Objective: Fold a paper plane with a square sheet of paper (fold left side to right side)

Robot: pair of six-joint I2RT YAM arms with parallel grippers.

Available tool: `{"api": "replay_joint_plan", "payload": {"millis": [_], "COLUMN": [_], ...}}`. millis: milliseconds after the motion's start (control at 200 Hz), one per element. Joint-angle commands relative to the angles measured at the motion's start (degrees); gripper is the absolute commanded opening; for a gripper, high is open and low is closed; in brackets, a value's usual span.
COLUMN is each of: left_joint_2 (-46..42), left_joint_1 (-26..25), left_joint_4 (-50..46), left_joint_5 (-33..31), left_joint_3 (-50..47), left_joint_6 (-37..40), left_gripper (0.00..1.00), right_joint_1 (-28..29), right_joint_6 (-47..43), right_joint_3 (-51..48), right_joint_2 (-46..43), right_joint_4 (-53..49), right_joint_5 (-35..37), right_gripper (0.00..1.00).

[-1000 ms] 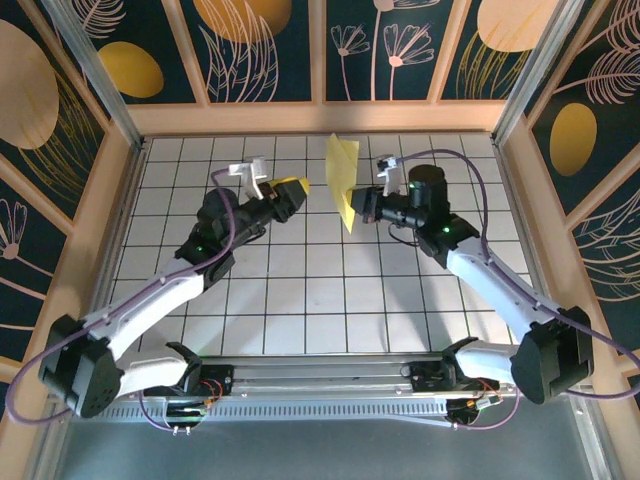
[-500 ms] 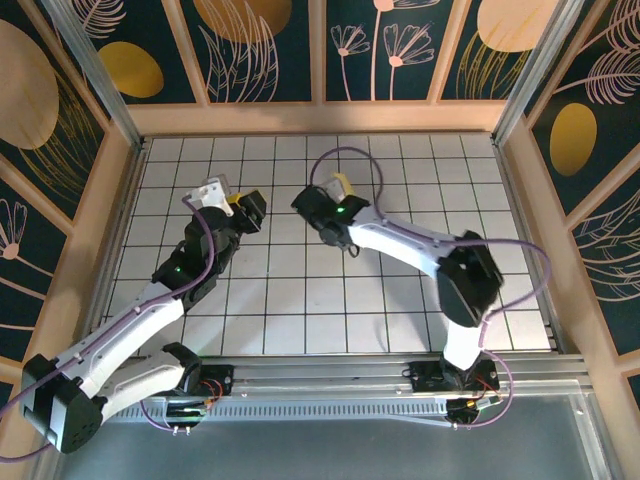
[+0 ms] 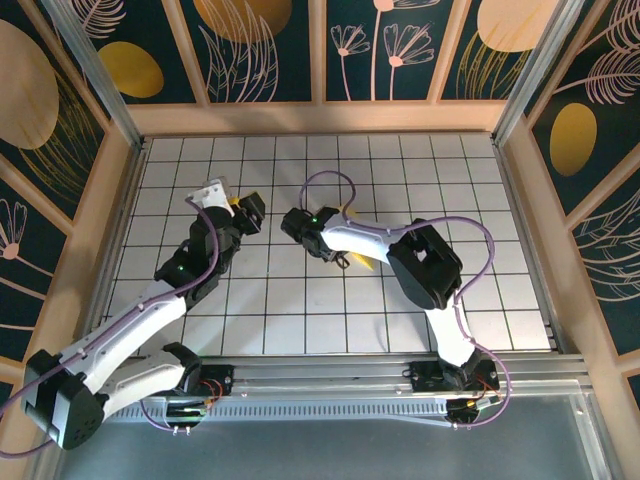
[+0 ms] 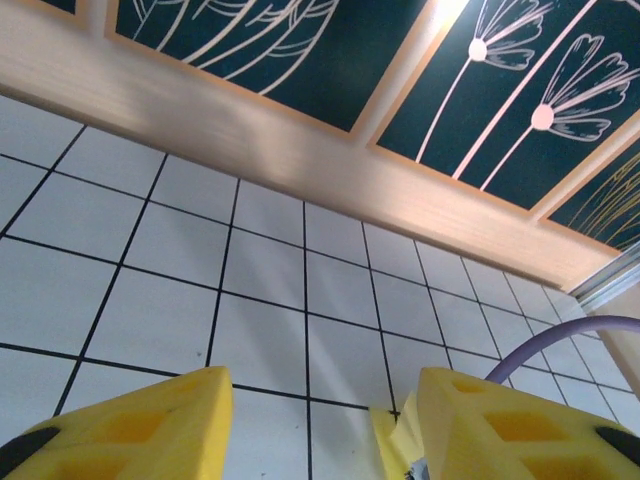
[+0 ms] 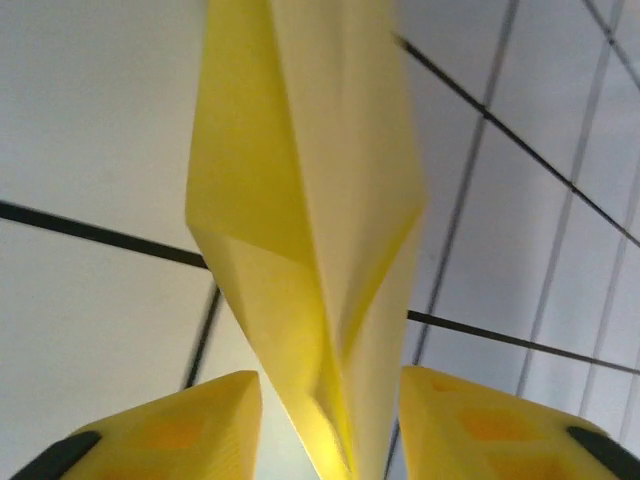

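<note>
The paper plane (image 5: 310,230) lies between the fingers of the right gripper (image 5: 330,385). They stand apart with a sliver of gap on each side, so the plane looks released rather than pinched, though the view is blurred. The step seems to be leaving the finished dart on the table (image 3: 300,300). The right gripper should back off straight along the crease, jaws wide, so neither finger drags a wing. Well off to the left and higher up, the left gripper (image 4: 325,390) hangs apart and empty. It is a possible snag, as is a purple cable (image 4: 610,322). Beyond are the wooden rail (image 4: 250,140) and the flowered wall panels (image 4: 300,50).
</note>
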Motion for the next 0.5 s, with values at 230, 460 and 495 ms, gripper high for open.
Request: {"api": "replay_joint_plan", "payload": {"millis": [230,460,495], "left_joint_2": [5.9,16.8,18.4], "left_joint_1": [-0.2,-0.3,-0.3], "left_joint_4": [0.5,2.6,2.2], "left_joint_5": [6.8,17.9,18.8], "left_joint_3": [3.2,5.6,6.2], "left_joint_6": [-2.4,-7.7,-8.3], "left_gripper": [0.56,0.60,0.60], "right_joint_1": [-10.5,-19.9,-20.9], "right_joint_6": [1.6,4.5,5.5], "right_joint_3": [-10.0,-24.2,-26.4], "right_joint_2": [-19.2,-33.3,-35.2], "right_joint_4": [14.3,29.7,32.1], "right_joint_5": [-21.0,-30.7,-32.4], "right_gripper": [0.67,0.83,0.86]}}
